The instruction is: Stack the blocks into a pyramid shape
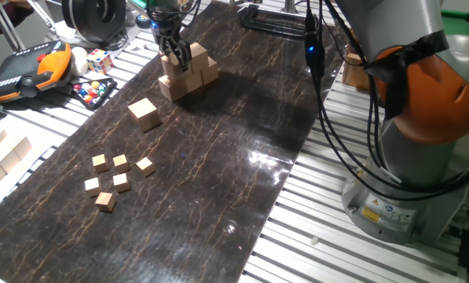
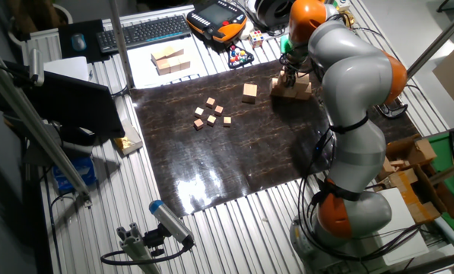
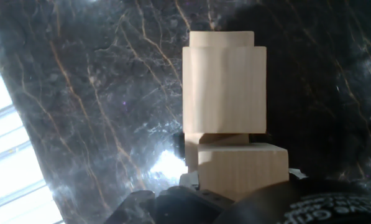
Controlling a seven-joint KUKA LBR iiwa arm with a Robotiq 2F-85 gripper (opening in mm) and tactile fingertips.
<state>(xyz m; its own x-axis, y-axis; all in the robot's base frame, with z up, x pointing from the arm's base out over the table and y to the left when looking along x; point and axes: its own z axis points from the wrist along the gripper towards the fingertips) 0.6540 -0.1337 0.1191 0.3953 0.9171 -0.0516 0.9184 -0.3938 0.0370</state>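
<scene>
Grey, rounded arm (image 2: 353, 84) links; orange joint bands; black cables (image 1: 325, 94).

Six small wooden cubes (image 1: 112, 182) counted on the mat, one lone large block (image 1: 144, 114), one multicoloured puzzle cube (image 1: 99, 60).

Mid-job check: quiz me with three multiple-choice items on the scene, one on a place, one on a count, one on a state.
1. Where is the lone large block?
A. on the dark mat, between the stack and the small cubes
B. on the bare slats
C. atop the stack

2. How many small cubes lie in the cluster?
A. three
B. six
C. eight

3. Where is the end effector?
A. over the small cubes
B. down at the stack
C. off the table

Answers: 1 A, it sits alone on the mat. 2 B, six show. 3 B, its fingers reach the stack's top.
</scene>
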